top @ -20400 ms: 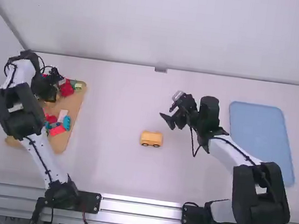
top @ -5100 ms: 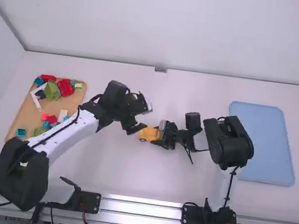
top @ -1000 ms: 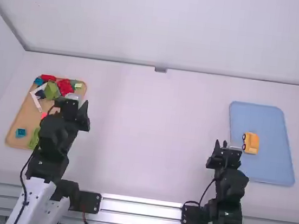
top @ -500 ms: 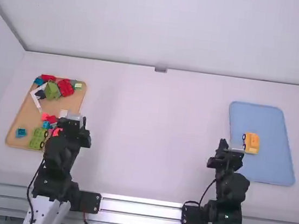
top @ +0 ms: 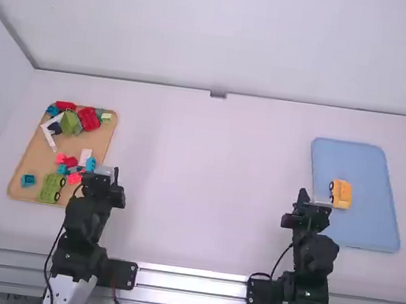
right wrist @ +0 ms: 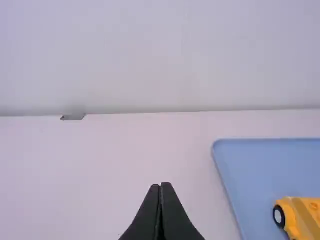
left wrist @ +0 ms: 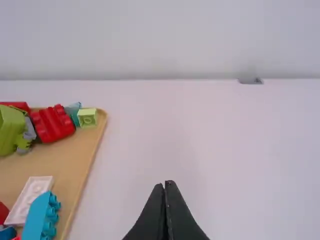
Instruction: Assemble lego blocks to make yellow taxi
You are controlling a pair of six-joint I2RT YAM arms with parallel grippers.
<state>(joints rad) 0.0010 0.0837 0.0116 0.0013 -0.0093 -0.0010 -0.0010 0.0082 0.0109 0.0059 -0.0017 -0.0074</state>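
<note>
Yellow plastic block taxi (top: 341,193) rests on blue rectangular tray (top: 363,232), apparently complete, nothing left to add, left gripper (left wrist: 164,183) and right gripper (right wrist: 161,184) closed, empty

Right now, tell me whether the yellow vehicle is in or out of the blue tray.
In: the yellow vehicle sits within the edges of the blue tray.

This looks like a robotics lab to me. There's a smooth, flat white table (top: 209,160), with a ribbed, silver-coloured metal rail (top: 191,282) running along its near edge. A white-linked, black-jointed robotic left arm (top: 85,219) and a matching right arm (top: 314,255) stand at that edge, trailing thin black cables. A plain, pale wall (top: 224,36) rises behind the table.
</note>
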